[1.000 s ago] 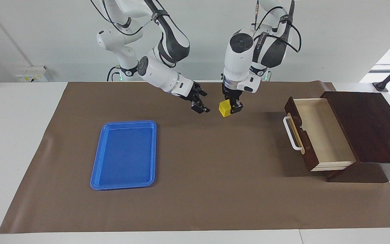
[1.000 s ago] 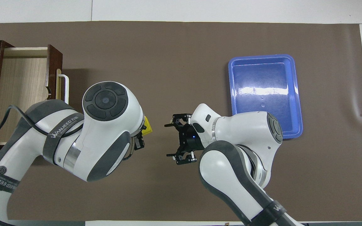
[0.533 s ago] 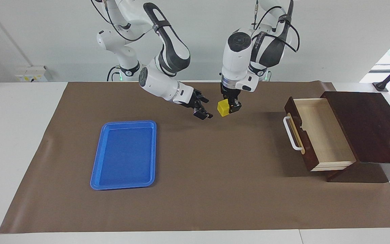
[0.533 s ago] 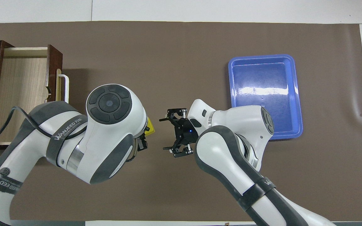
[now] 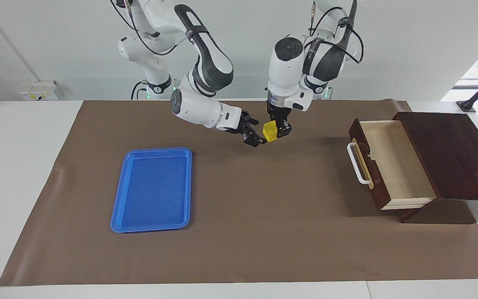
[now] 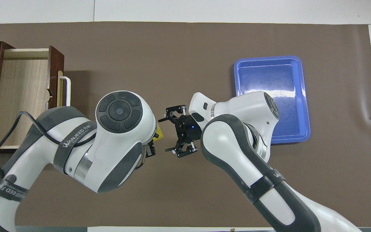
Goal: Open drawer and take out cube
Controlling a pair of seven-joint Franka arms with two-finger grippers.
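Brown mat over the white tabletop (image 5: 27,166), and we're mid handover above it. Cube (image 5: 270,131) is up in the air over the mat, clamped in the left hand (image 5: 279,132), well clear of the drawer (image 5: 382,162) (pulled open, nothing visible inside). Since a second ago the right hand (image 5: 254,138) has closed in from the blue tray (image 5: 152,189) side, fingers spread wide, now just beside the cube. We read that as transfer imminent. Legible text: "WANJEED" on the left arm's band.

left gripper (image 5: 275,132) fingers clamped, pointing down; right gripper (image 5: 254,134) fingers spread, facing it
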